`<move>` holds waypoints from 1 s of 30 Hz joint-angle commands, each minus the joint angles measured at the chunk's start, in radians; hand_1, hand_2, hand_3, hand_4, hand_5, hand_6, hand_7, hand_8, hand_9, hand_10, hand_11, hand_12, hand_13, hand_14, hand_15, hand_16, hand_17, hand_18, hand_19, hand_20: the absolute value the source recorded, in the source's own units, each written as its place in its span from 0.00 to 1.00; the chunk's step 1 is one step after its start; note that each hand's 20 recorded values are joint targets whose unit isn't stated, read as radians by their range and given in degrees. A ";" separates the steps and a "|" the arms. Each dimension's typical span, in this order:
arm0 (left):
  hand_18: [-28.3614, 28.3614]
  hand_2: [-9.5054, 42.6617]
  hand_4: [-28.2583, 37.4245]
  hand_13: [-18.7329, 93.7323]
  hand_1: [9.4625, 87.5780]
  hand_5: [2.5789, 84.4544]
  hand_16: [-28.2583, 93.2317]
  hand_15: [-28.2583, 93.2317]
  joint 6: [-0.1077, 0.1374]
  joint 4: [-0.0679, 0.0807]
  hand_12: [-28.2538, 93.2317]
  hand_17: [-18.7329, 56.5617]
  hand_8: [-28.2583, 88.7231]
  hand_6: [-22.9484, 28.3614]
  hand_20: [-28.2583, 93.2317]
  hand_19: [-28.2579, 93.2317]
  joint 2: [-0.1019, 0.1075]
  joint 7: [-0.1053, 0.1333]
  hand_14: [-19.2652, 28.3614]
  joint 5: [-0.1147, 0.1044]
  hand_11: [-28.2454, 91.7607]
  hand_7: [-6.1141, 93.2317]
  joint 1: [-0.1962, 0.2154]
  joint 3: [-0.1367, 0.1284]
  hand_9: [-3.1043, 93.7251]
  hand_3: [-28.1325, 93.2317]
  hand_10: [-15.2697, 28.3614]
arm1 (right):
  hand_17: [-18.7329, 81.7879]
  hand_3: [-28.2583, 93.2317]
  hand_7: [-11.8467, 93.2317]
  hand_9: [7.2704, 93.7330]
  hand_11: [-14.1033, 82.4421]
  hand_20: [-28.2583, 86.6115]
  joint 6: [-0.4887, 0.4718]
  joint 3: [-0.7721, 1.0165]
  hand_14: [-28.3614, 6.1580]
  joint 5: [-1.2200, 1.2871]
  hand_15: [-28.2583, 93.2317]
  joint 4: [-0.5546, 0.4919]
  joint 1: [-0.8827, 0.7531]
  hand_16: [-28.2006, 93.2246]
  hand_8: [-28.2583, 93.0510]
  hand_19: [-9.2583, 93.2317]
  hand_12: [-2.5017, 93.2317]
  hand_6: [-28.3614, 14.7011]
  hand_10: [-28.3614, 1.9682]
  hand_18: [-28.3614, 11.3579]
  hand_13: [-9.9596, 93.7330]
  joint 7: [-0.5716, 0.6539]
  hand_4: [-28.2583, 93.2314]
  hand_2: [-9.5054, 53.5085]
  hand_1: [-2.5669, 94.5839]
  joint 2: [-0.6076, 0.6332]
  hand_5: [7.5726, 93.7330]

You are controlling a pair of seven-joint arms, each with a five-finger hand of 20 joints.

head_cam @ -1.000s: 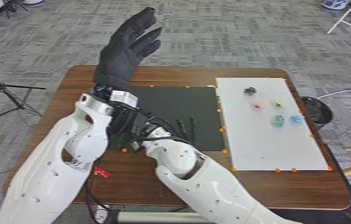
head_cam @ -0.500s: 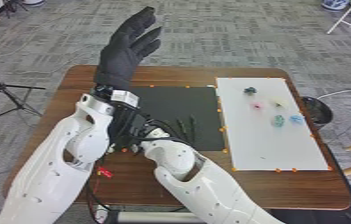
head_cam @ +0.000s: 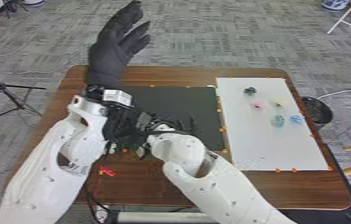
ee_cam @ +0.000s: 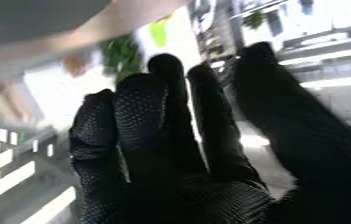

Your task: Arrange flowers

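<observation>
Upper left of the head view: left hand (head_cam: 114,52) raised above the far edge of the brown table (head_cam: 167,75), fingers extended, grasping nothing. Right of centre: white sheet (head_cam: 265,147) carrying small coloured pieces, presumably the flowers. Noted: a dark bloom (head_cam: 250,91), a pink bloom (head_cam: 258,106), a pale yellow bloom (head_cam: 278,103), a green bloom (head_cam: 278,120) and a blue bloom (head_cam: 297,120), set apart from one another on the upper half of the sheet.

Right forearm (head_cam: 178,147) ends left of centre, close against the left arm, over the near left part of the black mat (head_cam: 171,97). Right hand (ee_cam: 202,200), wrist view: partly open, fingers curled and close together, thumb held away, nothing in its grasp. Behind the fingers, green foliage (ee_cam: 121,56) and a bright green patch (ee_cam: 159,33); depth relative to the hand cannot be judged.

Relation: blooms lie well apart from the right hand, across the mat, toward the right of the head frame.

Step, judged: pre-grasp, no flower picked up. Next move probably calls for clearing the left arm, lining up on one stem, then closing thumb and fingers gently. Risk: the two arms crowd each other; a light stem could slip or bend.
</observation>
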 commanded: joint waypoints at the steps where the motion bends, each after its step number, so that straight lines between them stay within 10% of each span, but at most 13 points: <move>1: 0.87 0.06 0.00 0.30 0.17 0.25 0.30 0.30 0.057 -0.042 0.39 0.01 0.15 0.49 0.28 0.54 0.035 0.025 0.70 -0.019 0.34 0.28 0.144 -0.089 0.21 0.78 0.57 | 0.49 0.95 0.32 0.48 0.78 0.70 -0.142 0.058 0.48 -0.013 0.93 -0.026 0.013 0.55 0.12 0.96 0.70 0.79 0.46 0.19 0.66 -0.455 0.00 0.17 0.48 0.092 0.32; 7: 0.87 0.06 0.00 0.30 0.17 0.25 0.30 0.30 0.048 -0.050 0.39 0.01 0.15 0.49 0.28 0.54 0.037 0.025 0.70 -0.017 0.34 0.28 0.162 -0.111 0.21 0.79 0.57 | 0.66 0.98 0.29 0.75 0.95 0.84 -0.273 0.034 0.52 -0.047 0.95 -0.060 0.025 0.50 0.12 1.00 0.41 0.80 0.55 0.12 0.85 -0.476 0.08 0.44 0.40 0.081 0.41; 30: 0.87 0.06 0.00 0.30 0.17 0.25 0.30 0.30 0.053 -0.047 0.39 0.01 0.15 0.49 0.28 0.54 0.032 0.029 0.70 -0.016 0.34 0.28 0.160 -0.098 0.21 0.79 0.57 | 0.79 0.99 0.27 0.88 0.95 0.89 -0.420 -0.030 0.63 -0.210 0.94 -0.105 0.050 0.50 0.12 1.00 0.39 0.71 0.61 0.15 0.96 -0.290 0.11 0.57 0.26 0.072 0.39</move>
